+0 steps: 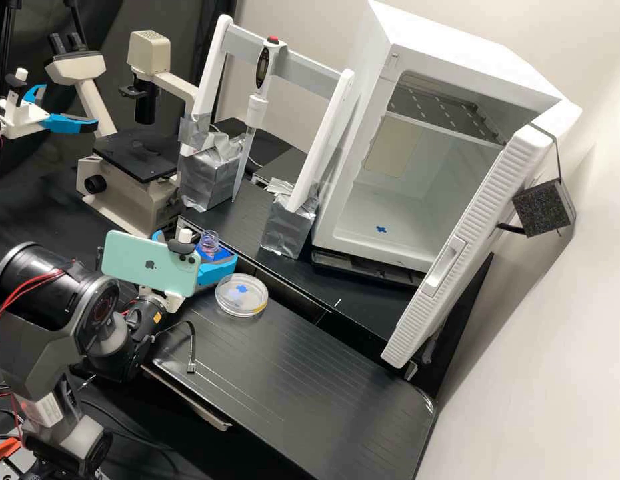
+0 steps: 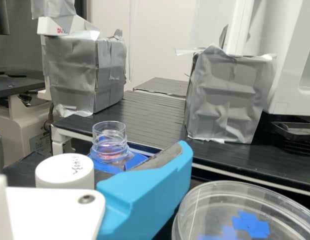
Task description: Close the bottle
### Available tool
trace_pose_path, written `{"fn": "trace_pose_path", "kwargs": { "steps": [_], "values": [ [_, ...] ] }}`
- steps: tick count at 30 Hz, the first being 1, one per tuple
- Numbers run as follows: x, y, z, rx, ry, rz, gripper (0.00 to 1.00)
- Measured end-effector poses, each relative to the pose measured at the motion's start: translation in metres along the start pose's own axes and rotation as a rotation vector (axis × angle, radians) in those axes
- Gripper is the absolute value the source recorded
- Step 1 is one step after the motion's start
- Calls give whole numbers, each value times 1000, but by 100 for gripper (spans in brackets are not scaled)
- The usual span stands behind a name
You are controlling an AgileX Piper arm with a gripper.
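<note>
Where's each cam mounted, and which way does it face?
High view: fixed off the arm, looking forward and down on the bench; the arm and a blue finger show.
Wrist view: on the arm's wrist, looking low across the bench; the blue finger and white housing show.
Shared: bottle, clear dish, silver-taped blocks.

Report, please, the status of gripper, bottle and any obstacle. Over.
Gripper closed near the bottle. Bottle upright, threaded neck uncapped. Clear petri dish close beside; likely not blocking, but take care. Over.
</note>
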Motion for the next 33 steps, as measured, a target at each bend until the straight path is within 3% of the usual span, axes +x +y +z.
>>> {"fn": "trace_pose_path", "kwargs": {
  "steps": [33],
  "values": [
    [-7,-8,-8,5,40,-40,0]
  ]
}}
